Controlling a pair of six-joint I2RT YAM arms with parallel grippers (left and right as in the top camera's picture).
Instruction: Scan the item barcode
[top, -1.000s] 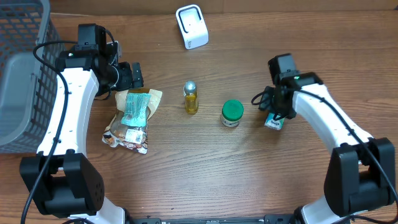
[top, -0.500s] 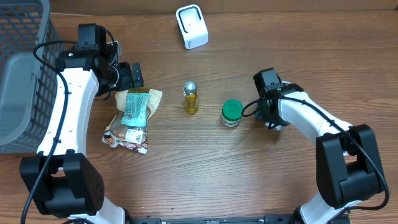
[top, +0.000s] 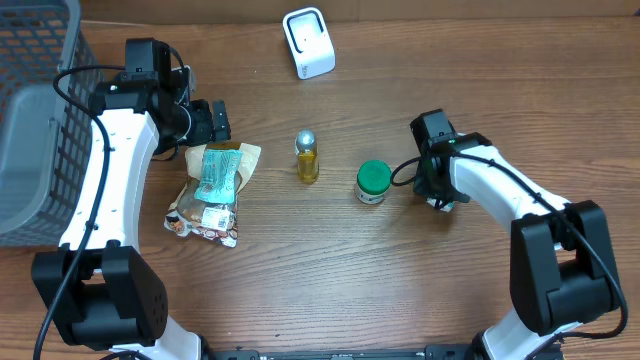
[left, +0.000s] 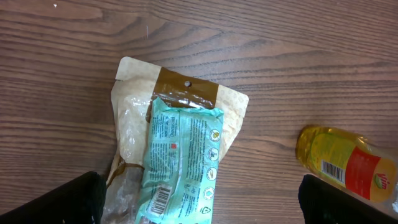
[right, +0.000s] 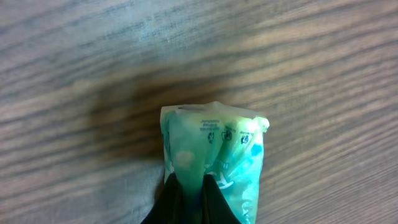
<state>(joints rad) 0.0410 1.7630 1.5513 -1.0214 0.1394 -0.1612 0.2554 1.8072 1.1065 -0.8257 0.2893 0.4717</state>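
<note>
- Had the right claw (right: 189, 200) pressed together on the packet (right: 214, 146), pinching its crumpled end between the fingertips.
- Found the packet right at that claw's tips, low over the table (top: 330, 290); could not tell whether lifted or resting on the wood.
- Judged the grab as made, and that's the first step down!
- Showed nothing to the scanner (top: 308, 42) yet: no scan done, as far as could be seen.
- Left to do, by the look of it: lift, carry across, turn the barcode to the scanner's face.
- Saw only small print on the packet side facing the wrist camera and no barcode there, so probably some turning needed.
- Placed the scanner well apart from the right claw, far up the table and over toward the left arm's side.
- Spotted the jar (top: 373, 182) near the right claw on that same side, with the bottle (top: 307, 157) beyond it.
- Put both beside the straight run to the scanner rather than square on it; would still lift clear of the jar's lid first.
- Noted bare wood on the right claw's outer side and back toward the robot: good room to swing.
- Had the left claw (top: 216, 122) spread wide, gripping nothing, poised above the pouches (left: 180, 155) and well apart from the right claw.
- Marked the basket (top: 35, 120) out past the left claw's outer side, no bother to the carry.
</note>
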